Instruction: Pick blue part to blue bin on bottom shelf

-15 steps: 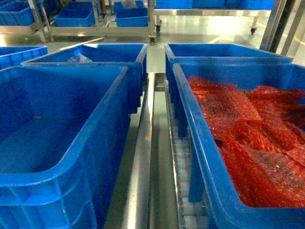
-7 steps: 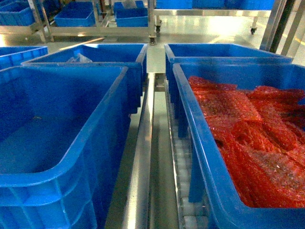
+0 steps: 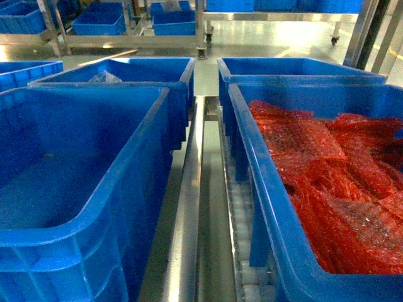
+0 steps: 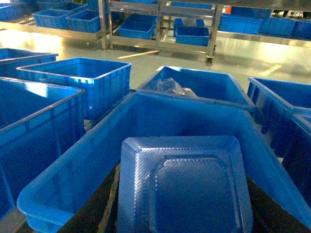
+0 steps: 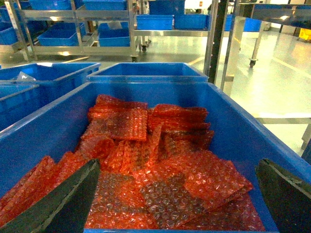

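Note:
The blue part (image 4: 184, 189), a dark-blue boxy block with a ribbed face, fills the lower middle of the left wrist view. My left gripper (image 4: 183, 206) is shut on it, one dark finger (image 4: 97, 208) on each side. It hangs over the near end of the blue bin (image 4: 73, 170), whose inside is bare. In the head view that bin (image 3: 126, 182) stands at the left on the bottom shelf (image 3: 189, 220), and neither gripper shows there. My right gripper (image 5: 177, 194) is open, with wide-set fingers (image 5: 63, 204) above red bubble-wrap bags (image 5: 160, 165).
A like crate (image 3: 264, 189) with red bubble-wrap bags stands on the right, beside a strip of white rollers (image 3: 242, 220). Behind stand two more blue crates, one (image 3: 126, 72) with a clear plastic bag. Racks with further crates (image 3: 101, 19) stand across the floor.

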Tool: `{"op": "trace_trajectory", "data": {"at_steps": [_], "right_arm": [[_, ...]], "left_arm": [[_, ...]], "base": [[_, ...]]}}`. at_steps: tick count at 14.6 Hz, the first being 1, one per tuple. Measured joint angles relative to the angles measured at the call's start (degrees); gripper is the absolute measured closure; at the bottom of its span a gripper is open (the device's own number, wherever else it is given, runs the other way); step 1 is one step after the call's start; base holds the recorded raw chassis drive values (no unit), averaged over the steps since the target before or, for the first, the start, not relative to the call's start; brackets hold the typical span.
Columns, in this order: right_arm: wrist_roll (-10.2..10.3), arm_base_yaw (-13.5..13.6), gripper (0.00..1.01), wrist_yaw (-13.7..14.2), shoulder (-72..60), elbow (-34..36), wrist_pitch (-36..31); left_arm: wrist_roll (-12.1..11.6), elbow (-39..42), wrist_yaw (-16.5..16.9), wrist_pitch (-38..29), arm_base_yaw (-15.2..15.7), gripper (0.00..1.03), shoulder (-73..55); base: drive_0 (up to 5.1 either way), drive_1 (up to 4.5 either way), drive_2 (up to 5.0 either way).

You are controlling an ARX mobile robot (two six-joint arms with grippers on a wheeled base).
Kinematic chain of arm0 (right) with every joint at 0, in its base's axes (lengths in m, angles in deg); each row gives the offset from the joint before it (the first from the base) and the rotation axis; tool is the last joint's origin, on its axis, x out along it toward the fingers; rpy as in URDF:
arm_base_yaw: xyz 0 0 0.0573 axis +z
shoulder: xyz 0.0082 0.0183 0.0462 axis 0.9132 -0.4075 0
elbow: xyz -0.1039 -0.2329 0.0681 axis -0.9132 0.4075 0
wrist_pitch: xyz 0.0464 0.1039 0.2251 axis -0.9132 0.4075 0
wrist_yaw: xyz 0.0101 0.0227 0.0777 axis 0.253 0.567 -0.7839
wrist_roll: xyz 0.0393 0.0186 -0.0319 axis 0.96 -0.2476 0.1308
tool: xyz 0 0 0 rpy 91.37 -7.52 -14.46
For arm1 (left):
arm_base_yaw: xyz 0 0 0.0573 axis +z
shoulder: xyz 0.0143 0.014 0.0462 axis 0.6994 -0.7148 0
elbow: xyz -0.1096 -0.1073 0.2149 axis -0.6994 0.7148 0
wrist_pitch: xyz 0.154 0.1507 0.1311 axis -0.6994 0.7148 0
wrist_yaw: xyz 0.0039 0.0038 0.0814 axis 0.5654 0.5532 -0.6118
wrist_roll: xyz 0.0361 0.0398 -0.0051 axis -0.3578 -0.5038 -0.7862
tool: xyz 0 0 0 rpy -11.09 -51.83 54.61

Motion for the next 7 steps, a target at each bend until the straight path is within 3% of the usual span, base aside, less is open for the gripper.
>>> {"op": "trace_trajectory", "data": {"at_steps": [7], "right_arm": [[0.0, 0.0, 0.03, 0.0, 0.0, 0.0, 0.0]], "left_arm": [[0.0, 0.0, 0.0, 0.0, 0.0, 0.60, 0.0]], "base": [[0.0, 0.00, 0.0]]}}
